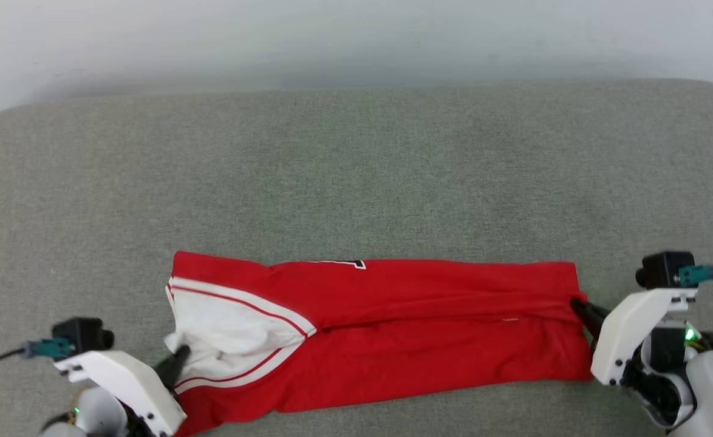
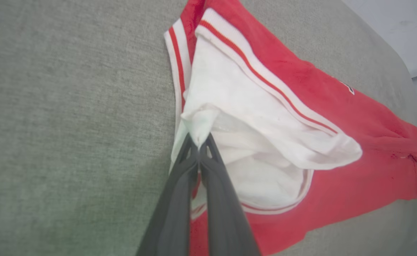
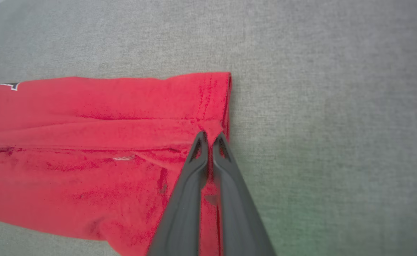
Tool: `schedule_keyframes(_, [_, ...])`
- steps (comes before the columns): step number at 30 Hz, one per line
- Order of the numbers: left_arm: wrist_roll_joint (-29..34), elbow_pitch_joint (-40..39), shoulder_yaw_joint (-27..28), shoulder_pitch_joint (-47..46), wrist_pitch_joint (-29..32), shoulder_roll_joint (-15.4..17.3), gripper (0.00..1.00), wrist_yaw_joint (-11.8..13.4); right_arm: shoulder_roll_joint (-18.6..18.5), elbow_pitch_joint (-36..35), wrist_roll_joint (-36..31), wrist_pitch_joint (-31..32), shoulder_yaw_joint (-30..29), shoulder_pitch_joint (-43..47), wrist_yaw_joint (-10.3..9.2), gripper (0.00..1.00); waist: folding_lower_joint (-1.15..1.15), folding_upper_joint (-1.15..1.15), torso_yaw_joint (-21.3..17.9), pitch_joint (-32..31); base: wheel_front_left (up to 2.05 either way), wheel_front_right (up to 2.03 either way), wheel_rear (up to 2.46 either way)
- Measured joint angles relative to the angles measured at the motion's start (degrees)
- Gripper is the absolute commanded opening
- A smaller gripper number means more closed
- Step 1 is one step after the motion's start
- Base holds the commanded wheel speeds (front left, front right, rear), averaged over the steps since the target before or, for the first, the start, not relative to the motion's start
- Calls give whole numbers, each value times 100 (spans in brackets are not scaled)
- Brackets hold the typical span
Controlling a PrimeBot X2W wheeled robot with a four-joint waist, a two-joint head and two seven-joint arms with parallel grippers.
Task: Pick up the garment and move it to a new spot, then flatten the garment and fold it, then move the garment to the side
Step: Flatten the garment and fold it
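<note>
The garment (image 1: 405, 328), a red T-shirt with white striped sleeves, lies folded lengthwise into a long band across the near part of the grey surface. At its left end my left gripper (image 1: 180, 353) is shut on a pinch of white sleeve fabric (image 2: 199, 124), its tips (image 2: 198, 142) pressed together. At the right end my right gripper (image 1: 577, 304) is shut on the red hem; in the right wrist view its tips (image 3: 210, 137) clamp a fold of red cloth (image 3: 87, 142). In the left wrist view the band (image 2: 336, 117) runs away to the right.
The grey fabric-covered surface (image 1: 356, 170) stretches wide behind and beside the garment. Its rounded far edge meets a pale wall (image 1: 356, 36). The near edge is out of view in the head view.
</note>
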Motion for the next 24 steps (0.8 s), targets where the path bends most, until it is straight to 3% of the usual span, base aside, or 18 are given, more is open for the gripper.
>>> schedule_keyframes(1, [-90, 66, -7, 70, -21, -86, 78, -12, 30, 63, 1, -77, -3, 75, 0, 100, 0, 0, 3, -4, 0, 0, 0])
schedule_keyframes(2, [-108, 120, -57, 111, -25, -158, 100, -34, 51, 120, 3, -158, -3, 138, 0, 100, 0, 0, 5, -8, 0, 0, 0])
schedule_keyframes(10, [404, 323, -96, 116, -990, -388, 100, -69, 158, 23, 1, -1194, -18, 466, 0, 100, 0, 0, -19, -136, 0, 0, 0])
schedule_keyframes(14, [824, 5, -55, 46, -1596, -421, 100, 186, 91, -558, -21, -1430, -100, 584, 0, 100, 0, 0, -67, -309, 0, 0, 0])
schedule_keyframes(19, [1265, -530, 0, 16, -2114, -509, 100, 626, -64, -928, -104, -948, -427, 633, 0, 100, 0, 0, -122, -494, 0, 0, 0])
schedule_keyframes(24, [1739, -978, -24, -50, -2662, -599, 100, 906, -314, -1012, -213, -70, -944, 615, 0, 100, 0, 0, -45, -560, 0, 0, 0])
